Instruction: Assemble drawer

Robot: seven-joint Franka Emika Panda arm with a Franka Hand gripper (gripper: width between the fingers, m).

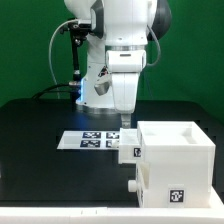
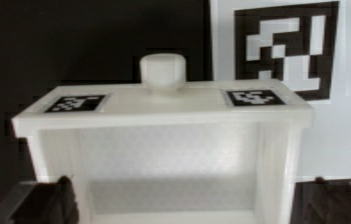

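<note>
Under our gripper [image 2: 190, 198], filling most of the wrist view, sits the drawer [image 2: 165, 112], a small white box with a hollow middle that we can look into. It is held up above the black table [image 2: 47, 50], close to the marker board [image 2: 293, 45]. Two little black-and-white tags [image 2: 74, 102] lie on its flat white edge, and a round knob [image 2: 163, 68] sticks out on the far side. Our two dark fingers [image 2: 44, 200] are spread wide, one by each side wall, and they hold nothing. We cannot tell if they touch the walls. We think the job now is to get a good hold of the drawer. To do that well, we should go down straight, keep the drawer in the middle, and squeeze slowly on both walls at once, so it does not twist or tip. We should keep clear of the knob. The drawer looks like smooth, hard plastic with thin walls and square corners, so it may slip if we pinch only the rim. From the exterior view, the gripper [image 1: 123, 120] hangs by the top corner of a big white box [image 1: 185, 165] on the exterior view's right. The drawer there is the smaller white part sticking out of the big box's left side.
</note>
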